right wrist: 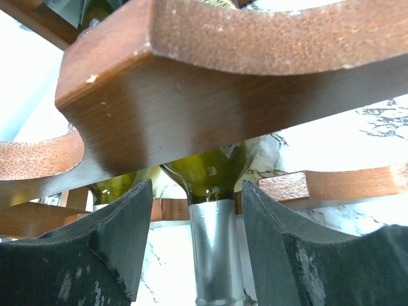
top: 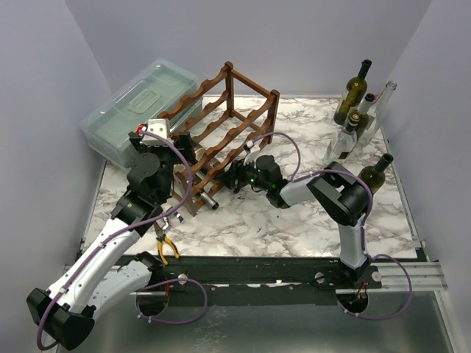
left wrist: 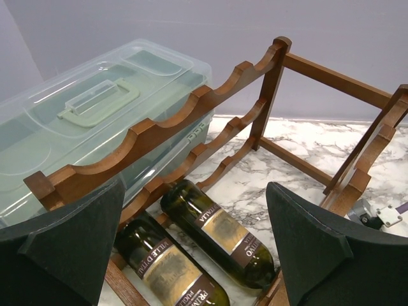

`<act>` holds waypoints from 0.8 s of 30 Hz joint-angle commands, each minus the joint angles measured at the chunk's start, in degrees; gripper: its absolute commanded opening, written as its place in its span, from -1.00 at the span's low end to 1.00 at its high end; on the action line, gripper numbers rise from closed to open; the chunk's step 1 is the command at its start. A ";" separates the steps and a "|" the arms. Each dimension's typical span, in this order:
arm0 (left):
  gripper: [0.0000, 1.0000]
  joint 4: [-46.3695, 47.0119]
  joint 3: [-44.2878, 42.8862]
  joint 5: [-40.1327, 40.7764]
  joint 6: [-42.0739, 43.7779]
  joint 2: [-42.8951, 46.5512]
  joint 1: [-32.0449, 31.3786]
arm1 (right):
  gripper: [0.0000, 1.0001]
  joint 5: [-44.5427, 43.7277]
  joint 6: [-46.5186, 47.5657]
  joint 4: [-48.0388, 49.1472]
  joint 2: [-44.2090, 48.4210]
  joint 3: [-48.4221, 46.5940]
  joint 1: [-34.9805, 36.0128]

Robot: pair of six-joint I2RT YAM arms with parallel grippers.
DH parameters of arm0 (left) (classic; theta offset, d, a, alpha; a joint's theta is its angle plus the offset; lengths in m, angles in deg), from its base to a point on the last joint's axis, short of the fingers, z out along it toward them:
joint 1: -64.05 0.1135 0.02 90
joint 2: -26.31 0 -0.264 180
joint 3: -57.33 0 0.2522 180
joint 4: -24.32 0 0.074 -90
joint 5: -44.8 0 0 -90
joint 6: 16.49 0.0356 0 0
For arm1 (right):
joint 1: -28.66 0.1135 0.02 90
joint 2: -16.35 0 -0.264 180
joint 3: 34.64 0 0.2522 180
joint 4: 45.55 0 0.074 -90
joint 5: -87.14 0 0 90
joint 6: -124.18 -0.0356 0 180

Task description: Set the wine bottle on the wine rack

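The dark reddish-brown wine rack [top: 224,118] stands at the table's middle back; its scalloped rails fill the left wrist view [left wrist: 191,115] and the right wrist view [right wrist: 210,83]. Two green wine bottles [left wrist: 220,233] [left wrist: 169,268] lie side by side in its bottom tier. My right gripper [top: 234,176] is at the rack's front. It is open, with a finger either side of one bottle's silver-foiled neck [right wrist: 213,248], gaps on both sides. My left gripper [top: 180,151] is open and empty above the rack's left end. The other bottle's neck [top: 210,200] sticks out in front.
A translucent lidded plastic box [top: 140,103] stands left of and behind the rack, close against it. Several bottles [top: 353,110] stand at the back right, one more [top: 375,173] at the right edge. Yellow-handled pliers [top: 168,246] lie near the front rail.
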 commanded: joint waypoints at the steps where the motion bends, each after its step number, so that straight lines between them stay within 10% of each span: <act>1: 0.86 -0.75 -0.49 -0.32 -0.69 -0.30 0.33 | 0.23 -3.62 1.96 -1.44 3.30 1.92 0.36; 24: 0.97 -0.39 1.30 -4.78 1.33 6.19 0.24 | 0.30 -18.77 13.79 -25.13 30.91 13.23 0.31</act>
